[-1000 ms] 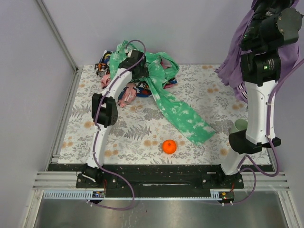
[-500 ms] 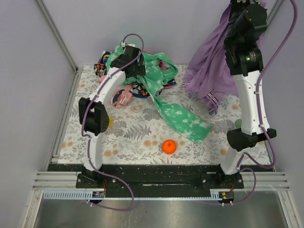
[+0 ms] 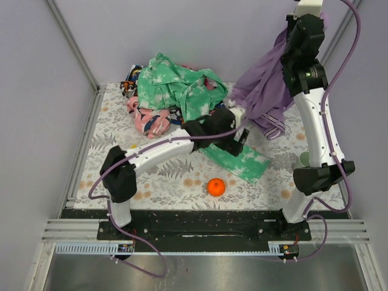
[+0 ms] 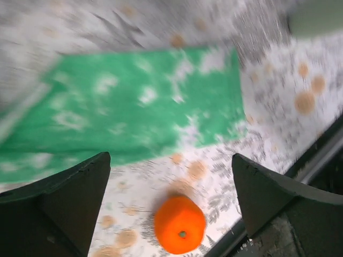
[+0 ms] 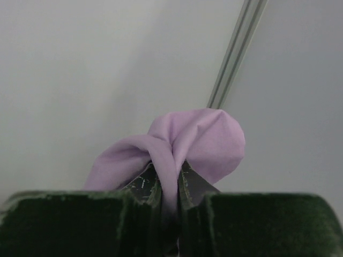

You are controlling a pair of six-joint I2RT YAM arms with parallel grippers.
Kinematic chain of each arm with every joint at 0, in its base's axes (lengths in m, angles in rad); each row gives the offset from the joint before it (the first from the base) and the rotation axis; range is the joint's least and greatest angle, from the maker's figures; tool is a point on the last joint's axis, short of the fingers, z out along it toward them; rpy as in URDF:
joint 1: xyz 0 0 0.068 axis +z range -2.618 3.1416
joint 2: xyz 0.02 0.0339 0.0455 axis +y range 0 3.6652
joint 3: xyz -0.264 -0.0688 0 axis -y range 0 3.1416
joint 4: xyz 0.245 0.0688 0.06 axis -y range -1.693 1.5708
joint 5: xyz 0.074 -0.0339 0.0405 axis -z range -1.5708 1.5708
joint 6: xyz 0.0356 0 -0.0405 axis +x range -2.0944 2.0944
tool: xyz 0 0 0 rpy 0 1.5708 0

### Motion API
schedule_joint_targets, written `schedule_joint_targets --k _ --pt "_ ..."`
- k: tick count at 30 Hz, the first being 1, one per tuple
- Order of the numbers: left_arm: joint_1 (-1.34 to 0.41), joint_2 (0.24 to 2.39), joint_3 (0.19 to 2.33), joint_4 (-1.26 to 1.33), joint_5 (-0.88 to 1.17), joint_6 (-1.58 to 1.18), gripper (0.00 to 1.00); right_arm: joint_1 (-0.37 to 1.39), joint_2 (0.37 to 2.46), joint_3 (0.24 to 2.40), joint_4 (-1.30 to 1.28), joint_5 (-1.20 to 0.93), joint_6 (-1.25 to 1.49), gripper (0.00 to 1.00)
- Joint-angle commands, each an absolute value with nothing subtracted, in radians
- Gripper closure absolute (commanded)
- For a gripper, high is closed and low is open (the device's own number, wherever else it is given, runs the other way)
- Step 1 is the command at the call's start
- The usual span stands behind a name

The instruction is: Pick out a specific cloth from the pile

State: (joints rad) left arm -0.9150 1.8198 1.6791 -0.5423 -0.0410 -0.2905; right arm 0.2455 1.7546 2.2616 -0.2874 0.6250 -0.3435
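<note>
The cloth [image 3: 260, 91] hangs from the right gripper [image 5: 167, 184], whose jaws pinch a fold of it, high at the back right. Its hem rests on the table [image 3: 115, 145] just beside the pile [image 3: 173, 91]. The left gripper [image 4: 170, 160], wide and empty, has swung off the pile and now hovers over the green strip [image 3: 242, 160] near the ball [image 3: 216, 187]. The pick looks nearly done; the cloth is out of the pile and coming down beside it.

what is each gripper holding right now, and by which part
The right gripper pinches a bunched fold of the purple cloth; the rest hangs below it. The left gripper is open and holds nothing.
</note>
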Motion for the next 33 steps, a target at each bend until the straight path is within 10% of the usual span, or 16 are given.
schedule_joint_targets --k 1,10,18,23,28,33 --pt "-0.980 1.888 1.629 -0.413 0.159 -0.324 0.01 0.170 1.694 2.166 -0.212 0.595 -0.273 1.00" --pt "-0.983 1.886 1.570 -0.451 0.045 -0.425 0.01 0.140 1.676 1.594 -0.086 0.357 -0.045 1.00" --pt "-0.976 1.606 1.310 -0.423 -0.182 -0.505 0.01 0.071 1.997 1.566 -0.170 0.327 0.191 0.98" --pt "-0.948 1.445 1.197 -0.457 -0.277 -0.549 0.01 0.040 2.072 1.641 -0.297 0.247 0.259 0.68" --pt "-0.928 1.298 1.109 -0.495 -0.345 -0.584 0.01 0.034 1.935 1.687 -0.374 0.180 0.227 0.01" --pt "-0.925 1.172 1.052 -0.570 -0.422 -0.638 0.01 0.034 1.642 1.639 -0.390 0.057 0.222 0.01"
